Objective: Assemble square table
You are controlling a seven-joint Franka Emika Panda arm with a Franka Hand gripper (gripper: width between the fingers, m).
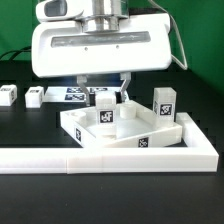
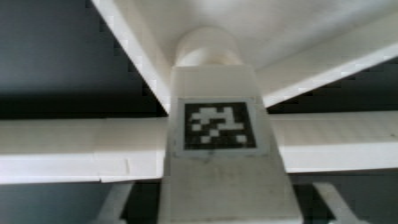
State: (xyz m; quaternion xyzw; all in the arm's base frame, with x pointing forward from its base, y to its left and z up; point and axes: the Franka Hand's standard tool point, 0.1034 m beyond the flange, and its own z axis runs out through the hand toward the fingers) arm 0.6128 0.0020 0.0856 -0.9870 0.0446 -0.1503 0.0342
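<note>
The white square tabletop (image 1: 128, 138) lies upside down against the corner of the L-shaped wall. One tagged white leg (image 1: 104, 110) stands upright at its near corner, by the front wall. Another leg (image 1: 163, 103) stands at the corner on the right. My gripper (image 1: 106, 88) hangs right above the first leg. In the wrist view this leg (image 2: 217, 125) sits between my fingers (image 2: 121, 200). My gripper (image 2: 222, 208) is closed on this leg. The tabletop's rim (image 2: 71, 140) runs beneath the leg.
Two loose tagged legs (image 1: 8, 96) (image 1: 35, 96) lie on the black table at the exterior view's left. The marker board (image 1: 74, 95) lies behind the tabletop. The long white L-shaped wall (image 1: 100, 158) runs along the front.
</note>
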